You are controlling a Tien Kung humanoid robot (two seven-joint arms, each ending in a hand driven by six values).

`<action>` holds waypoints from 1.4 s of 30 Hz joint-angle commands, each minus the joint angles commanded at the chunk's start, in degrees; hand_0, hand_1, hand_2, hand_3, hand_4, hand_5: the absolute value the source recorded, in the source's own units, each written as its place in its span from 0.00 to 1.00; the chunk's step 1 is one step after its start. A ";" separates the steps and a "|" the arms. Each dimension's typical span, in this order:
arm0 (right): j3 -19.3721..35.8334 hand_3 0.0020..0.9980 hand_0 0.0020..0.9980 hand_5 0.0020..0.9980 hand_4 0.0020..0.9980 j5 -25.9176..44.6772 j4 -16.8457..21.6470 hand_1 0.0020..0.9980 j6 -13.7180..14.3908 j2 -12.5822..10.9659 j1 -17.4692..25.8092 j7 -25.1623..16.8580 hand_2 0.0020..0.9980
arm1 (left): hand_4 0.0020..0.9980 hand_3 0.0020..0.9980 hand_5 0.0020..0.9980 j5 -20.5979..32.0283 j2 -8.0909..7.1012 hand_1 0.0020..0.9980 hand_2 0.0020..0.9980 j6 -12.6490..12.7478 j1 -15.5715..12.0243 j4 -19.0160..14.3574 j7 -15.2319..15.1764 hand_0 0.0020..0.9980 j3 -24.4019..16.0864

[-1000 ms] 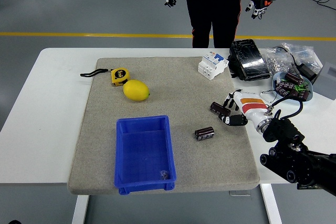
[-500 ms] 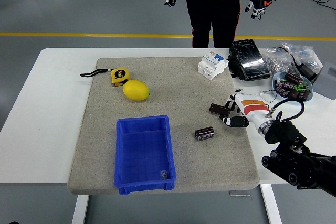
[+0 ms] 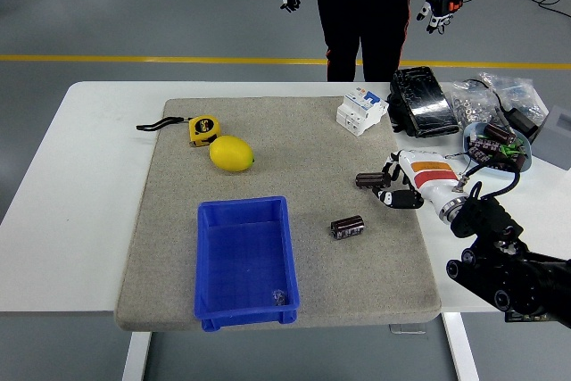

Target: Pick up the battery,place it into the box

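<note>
Battery (image 3: 368, 180) in right hand (image 3: 401, 186) | above mat (image 3: 178, 247) | box (image 3: 245, 260) apart

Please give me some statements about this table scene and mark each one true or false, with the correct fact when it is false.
1. The blue box stands on the grey mat, near the table's front edge. True.
2. The lemon lies inside the blue box. False: it lies on the mat, beside the yellow tape measure.
3. The right hand is at a dark battery near the mat's right edge. True.
4. Another battery lies alone on the mat, right of the box. True.
5. The person at the far side is touching the white circuit breaker. False: the person's gloved hands hang away from the table.
6. The left hand is holding the tape measure. False: no left hand is in view.
</note>
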State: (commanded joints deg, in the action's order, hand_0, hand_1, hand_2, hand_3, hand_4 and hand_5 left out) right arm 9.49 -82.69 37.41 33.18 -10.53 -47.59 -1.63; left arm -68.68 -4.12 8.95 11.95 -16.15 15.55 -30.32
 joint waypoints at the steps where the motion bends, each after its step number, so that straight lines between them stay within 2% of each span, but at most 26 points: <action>1: 0.18 0.47 0.22 0.31 0.71 -0.24 0.21 0.38 -0.04 -0.08 -0.06 0.05 0.44 | 0.63 0.58 0.59 -0.09 -0.01 0.65 0.65 0.00 -0.05 0.02 0.02 0.65 -0.09; 10: 1.88 0.47 0.22 0.32 0.70 -2.46 2.40 0.38 -0.18 -0.71 -0.76 0.41 0.44 | 0.63 0.58 0.59 -0.98 -0.11 0.65 0.65 -0.03 -0.40 0.18 0.19 0.65 -0.92; 25: 2.45 0.47 0.22 0.30 0.70 -4.09 3.92 0.38 -0.79 -0.70 -1.00 0.93 0.45 | 0.63 0.58 0.59 -1.66 -0.14 0.65 0.65 -0.06 -0.51 0.26 0.25 0.65 -1.46; 42: 2.82 0.47 0.22 0.30 0.70 -4.22 3.96 0.38 -0.92 -0.84 -0.95 1.16 0.45 | 0.63 0.58 0.59 -2.18 -0.19 0.65 0.65 -0.54 -0.74 0.26 0.42 0.65 -1.88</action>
State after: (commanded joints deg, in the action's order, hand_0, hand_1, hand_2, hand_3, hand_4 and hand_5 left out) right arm 12.31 -86.91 41.37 32.26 -11.37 -48.54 -0.47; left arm -70.86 -4.30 8.41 11.20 -15.89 15.97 -32.20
